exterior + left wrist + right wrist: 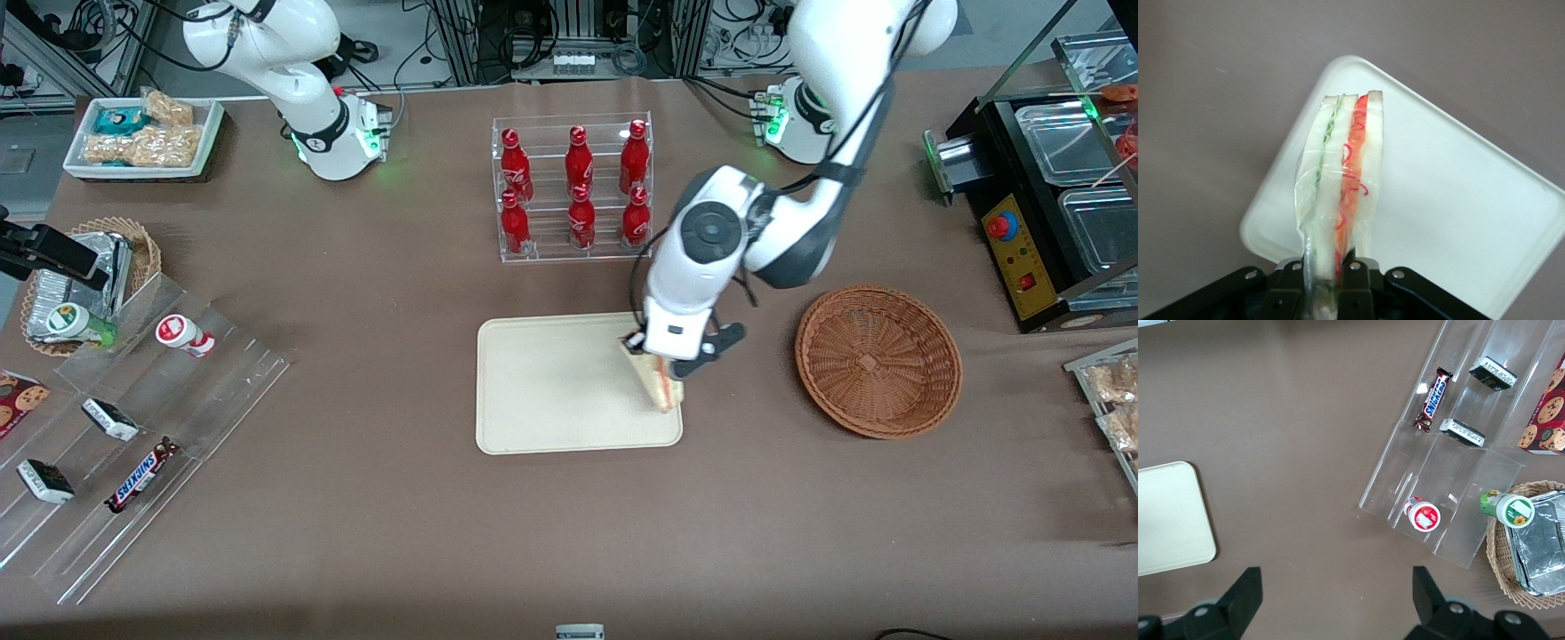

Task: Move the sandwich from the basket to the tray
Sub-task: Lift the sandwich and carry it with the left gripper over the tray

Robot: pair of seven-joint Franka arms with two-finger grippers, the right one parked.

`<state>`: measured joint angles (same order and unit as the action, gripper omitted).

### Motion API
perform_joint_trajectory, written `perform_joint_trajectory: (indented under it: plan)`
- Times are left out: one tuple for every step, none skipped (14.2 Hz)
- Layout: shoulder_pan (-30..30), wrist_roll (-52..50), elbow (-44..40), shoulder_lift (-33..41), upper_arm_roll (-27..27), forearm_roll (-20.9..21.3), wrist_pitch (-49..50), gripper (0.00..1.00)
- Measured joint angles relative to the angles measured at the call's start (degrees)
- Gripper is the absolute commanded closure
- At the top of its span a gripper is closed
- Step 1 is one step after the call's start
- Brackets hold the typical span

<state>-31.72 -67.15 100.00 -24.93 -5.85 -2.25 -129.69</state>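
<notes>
My left gripper (662,360) is shut on the sandwich (658,384), a wrapped white-bread wedge with red and green filling. It holds it over the edge of the cream tray (551,382) nearest the basket. In the left wrist view the sandwich (1341,180) sticks out from between the black fingers (1361,287), with a corner of the tray (1451,200) below it. Whether the sandwich touches the tray I cannot tell. The reddish-brown woven basket (878,360) stands empty beside the tray, toward the working arm's end of the table. A corner of the tray (1168,517) also shows in the right wrist view.
A clear rack of red cola bottles (573,187) stands farther from the front camera than the tray. A clear stepped display with snacks (133,436) and a tan wicker basket of foil packets (84,280) lie toward the parked arm's end. A black appliance (1036,204) is near the working arm's end.
</notes>
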Motion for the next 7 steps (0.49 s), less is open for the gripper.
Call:
perform_joint_trajectory:
  plan:
    - [-1.4, 0.04, -1.0, -1.24, 0.01, 0.0, -0.68, 0.93]
    - [-2.47, 0.19, -2.22, -2.4, 0.03, 0.14, -0.98, 0.93]
    - [-3.2, 0.95, -3.6, -3.52, 0.03, 0.37, -1.03, 0.92]
    - [-3.64, 2.94, -5.14, -4.65, 0.03, 0.46, -1.04, 0.88]
    - [-3.91, 5.72, -6.56, -5.77, 0.02, 0.46, -1.04, 0.88]
    - [-4.07, 8.35, -7.89, -7.01, -0.02, 0.38, -1.06, 0.89]
    - [-4.13, 10.19, -9.3, -8.41, -0.17, 0.28, -1.11, 0.89]
